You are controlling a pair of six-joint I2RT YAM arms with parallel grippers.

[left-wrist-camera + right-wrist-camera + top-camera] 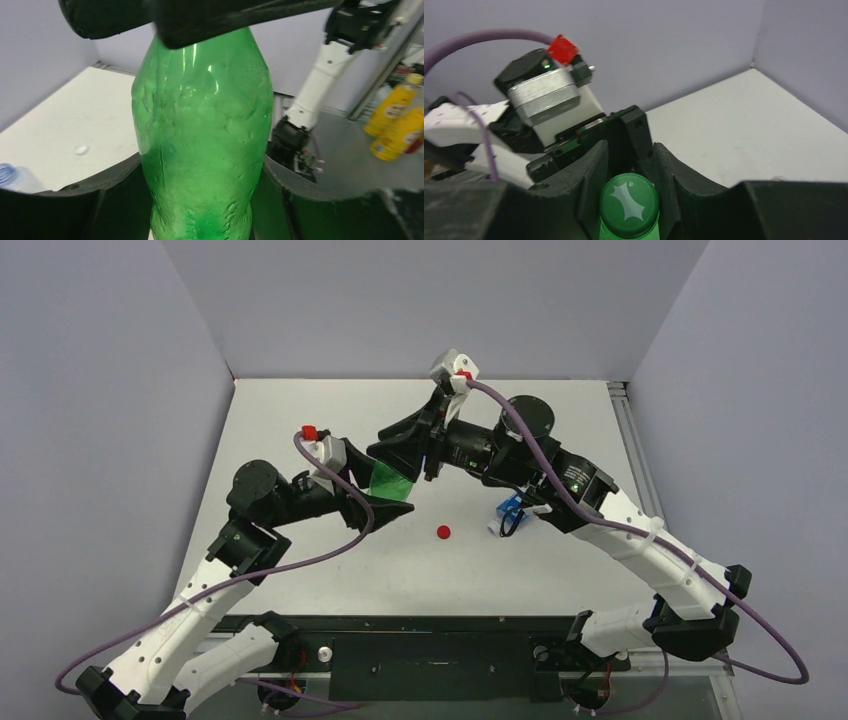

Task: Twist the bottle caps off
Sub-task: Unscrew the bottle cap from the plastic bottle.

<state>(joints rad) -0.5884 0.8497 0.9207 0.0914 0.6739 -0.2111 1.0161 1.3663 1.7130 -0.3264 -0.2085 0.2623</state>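
Centrally, one green bottle (392,483) (one green cap (629,205)), one red cap (443,532)

Top view: even, diffuse overhead light. The white table (450,580) is bright but unclipped, and shadows beneath the arms are faint and soft-edged.

Left wrist view: green bottle (205,140) between the jaws glows translucent, with pale glare streaks on its shoulder. Left fingers (75,210) either side are near-black and blurred. Yellow bottles (397,125) beyond the jaws are out of focus.

Right wrist view: green cap (629,205) between the jaws is sharp, with a pale star-shaped sheen. Right fingers (591,185) flanking it are dim and grainy.
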